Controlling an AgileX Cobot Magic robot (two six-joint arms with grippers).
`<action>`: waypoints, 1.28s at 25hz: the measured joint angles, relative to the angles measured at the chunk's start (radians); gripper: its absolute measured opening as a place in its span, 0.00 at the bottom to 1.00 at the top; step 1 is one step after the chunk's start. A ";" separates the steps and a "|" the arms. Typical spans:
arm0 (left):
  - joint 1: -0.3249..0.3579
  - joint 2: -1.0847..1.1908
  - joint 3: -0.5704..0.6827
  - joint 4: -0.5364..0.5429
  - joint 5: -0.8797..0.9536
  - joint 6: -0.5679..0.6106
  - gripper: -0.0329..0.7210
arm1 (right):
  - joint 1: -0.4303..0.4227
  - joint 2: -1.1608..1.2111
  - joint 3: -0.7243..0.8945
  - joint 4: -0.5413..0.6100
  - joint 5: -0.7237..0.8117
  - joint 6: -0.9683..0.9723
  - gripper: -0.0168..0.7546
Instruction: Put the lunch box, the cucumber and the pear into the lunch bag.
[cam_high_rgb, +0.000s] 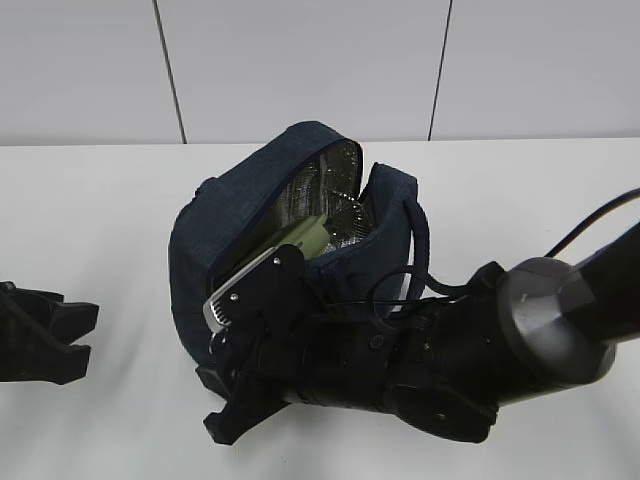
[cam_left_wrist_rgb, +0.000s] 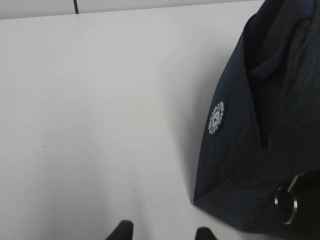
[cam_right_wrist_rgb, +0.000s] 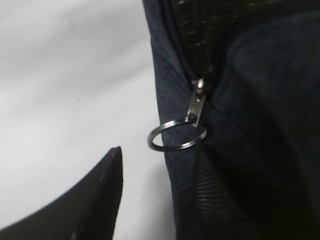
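Note:
The dark navy lunch bag (cam_high_rgb: 240, 215) stands mid-table with its top unzipped and the silver foil lining (cam_high_rgb: 335, 195) showing. A pale green edge of the lunch box (cam_high_rgb: 305, 238) shows inside the opening. The cucumber and the pear are not in view. My right gripper (cam_high_rgb: 217, 402) is open low at the bag's front left corner. In the right wrist view the right gripper (cam_right_wrist_rgb: 160, 200) has one finger over the table, and the other finger (cam_right_wrist_rgb: 220, 200) lies against the bag (cam_right_wrist_rgb: 270, 100), just below the silver ring pull (cam_right_wrist_rgb: 176, 136). My left gripper (cam_high_rgb: 88, 335) is open and empty at the far left.
The white table (cam_high_rgb: 100, 200) runs back to a white panelled wall (cam_high_rgb: 300, 60). The right arm (cam_high_rgb: 450, 360) covers the bag's front. The left wrist view shows the bag's side (cam_left_wrist_rgb: 265, 125) with a round white logo (cam_left_wrist_rgb: 216, 118), a ring (cam_left_wrist_rgb: 286, 201), and my left gripper (cam_left_wrist_rgb: 163, 232).

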 joint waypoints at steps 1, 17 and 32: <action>0.000 0.000 0.000 0.000 0.000 0.000 0.36 | 0.000 0.000 0.000 0.000 0.002 0.000 0.51; 0.000 0.000 0.000 -0.006 0.000 0.000 0.36 | 0.000 0.000 0.000 0.003 -0.009 -0.001 0.64; 0.000 0.000 0.000 -0.007 0.000 0.000 0.36 | 0.004 -0.032 -0.004 0.028 0.053 -0.001 0.64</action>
